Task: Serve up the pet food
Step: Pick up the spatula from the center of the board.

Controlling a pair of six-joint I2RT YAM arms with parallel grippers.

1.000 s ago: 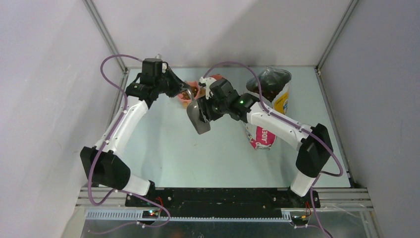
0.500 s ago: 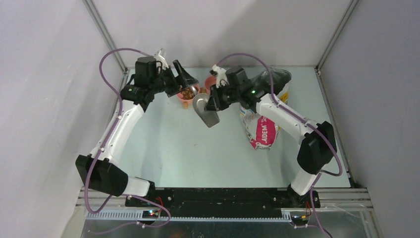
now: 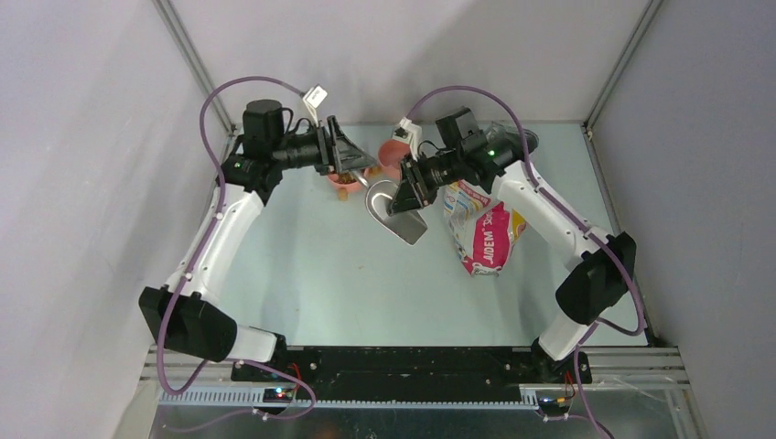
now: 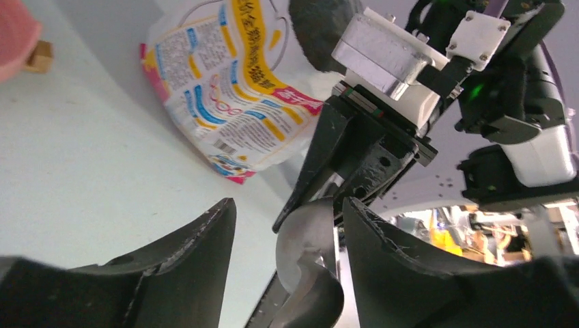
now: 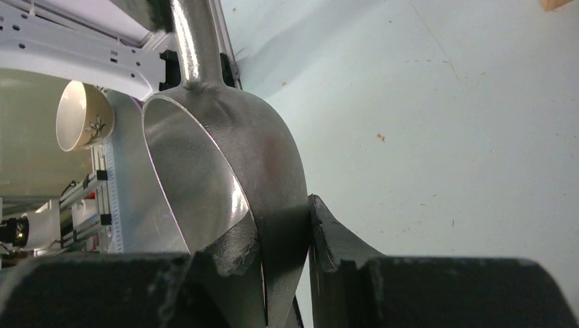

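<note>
The grey metal scoop [image 3: 400, 216] hangs above the table, empty. My right gripper [image 3: 409, 187] is shut on it, its fingers [image 5: 341, 246] clamping the scoop's [image 5: 225, 157] wall. My left gripper [image 3: 359, 165] stands open, and the scoop's handle end [image 4: 311, 236] lies between its fingers [image 4: 198, 256], close to the right one. A little brown pet food [image 3: 342, 179] shows in a pink bowl [image 3: 345, 189] under the left gripper. The printed bag [image 3: 483, 233] stands right of the scoop, also seen in the left wrist view [image 4: 225, 89].
A second pink bowl [image 3: 392, 154] sits at the back between the two grippers. The right arm crosses over the bag's top. The enclosure's walls rise close behind both bowls. A cream bowl [image 5: 82, 123] lies beyond the table's near edge.
My left gripper has opened off the scoop's handle and lifted above the bowl. My right gripper closed on the scoop's wall and carried it up.
</note>
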